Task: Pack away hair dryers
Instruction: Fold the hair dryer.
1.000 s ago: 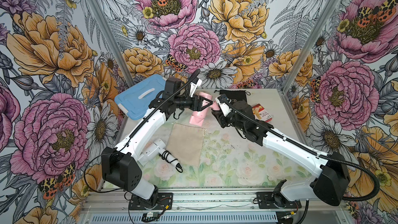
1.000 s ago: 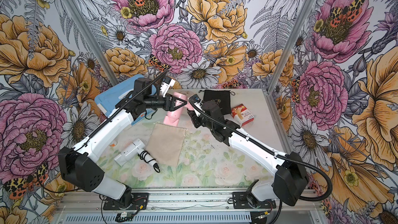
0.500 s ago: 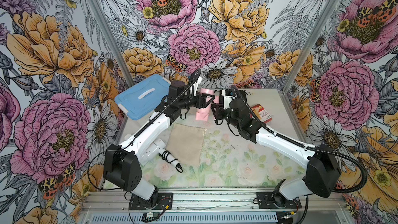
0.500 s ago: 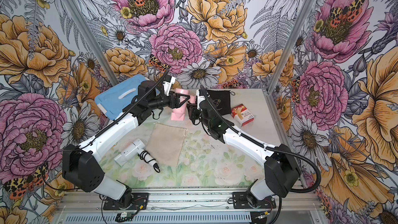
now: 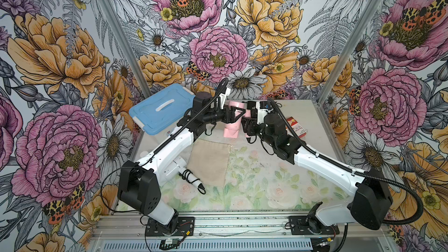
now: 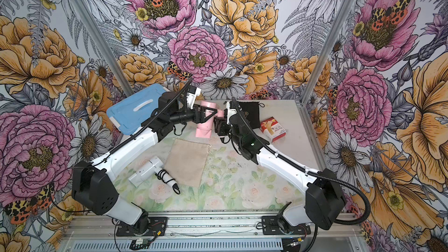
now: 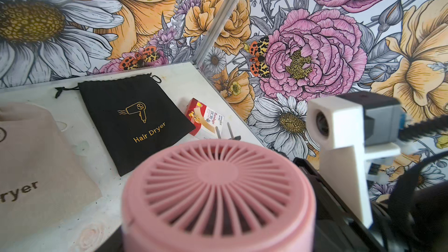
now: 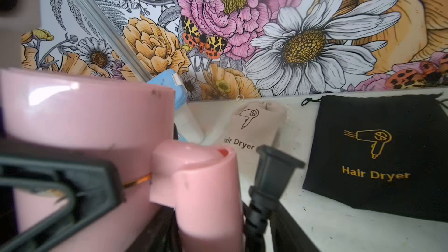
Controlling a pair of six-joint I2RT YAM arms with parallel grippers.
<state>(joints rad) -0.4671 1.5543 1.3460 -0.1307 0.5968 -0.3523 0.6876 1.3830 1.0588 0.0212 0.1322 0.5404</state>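
Over the last second your right arm has turned its wrist close to the pink hair dryer (image 5: 231, 129), which has drifted slightly farther from the blue box (image 5: 150, 117) and hangs lifted just to its right; the left gripper (image 5: 240, 113) clamps the barrel, one black finger flat against the pink shell; the right gripper (image 5: 247, 120) sits at the folded handle (image 8: 206, 185) beside the wound cord, but you cannot tell whether it grips or merely brackets it; I judge this a mid-air regrasp, so this dryer is not yet packed; the white hair dryer (image 6: 145, 169) lies untouched in front of the box.

The box has its lid on, contents hidden; the flat beige pouch (image 5: 209, 162), in front and right of the box, looks empty; the black pouch (image 7: 135, 120), farther right along the back, lies flat; a second beige pouch (image 8: 257, 127), between the box and the black pouch, bulges, perhaps filled.
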